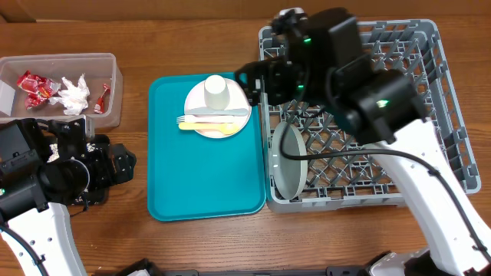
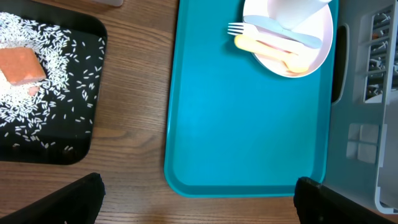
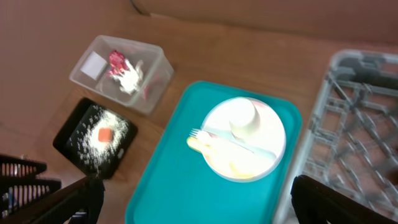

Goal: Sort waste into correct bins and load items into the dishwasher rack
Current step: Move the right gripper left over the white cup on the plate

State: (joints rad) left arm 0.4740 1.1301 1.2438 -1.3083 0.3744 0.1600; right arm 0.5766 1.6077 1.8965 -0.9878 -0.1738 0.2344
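Near the bench's near left corner the left gripper hangs with its jaws spread wide and empty, beside the shallow black rectangular tray that holds the loose whitish rice grains and the small orange food cube. In the middle of the bench lies the large teal serving tray. Along the right edge stands the large square grey plastic rack, with a round grey plate on edge at its near left side.

The waste looks sorted, so loading seems the step in hand. On the teal tray's far end the pale pinkish-white plate carries the small white cup and the yellow and white plastic cutlery. The right gripper, released and empty, hovers near them. It would probably need to lift the cup or the cutlery before the plate.

At the far left corner the clear rectangular plastic tub holds red crinkled wrappers and a crumpled white paper napkin. No writing can be read.
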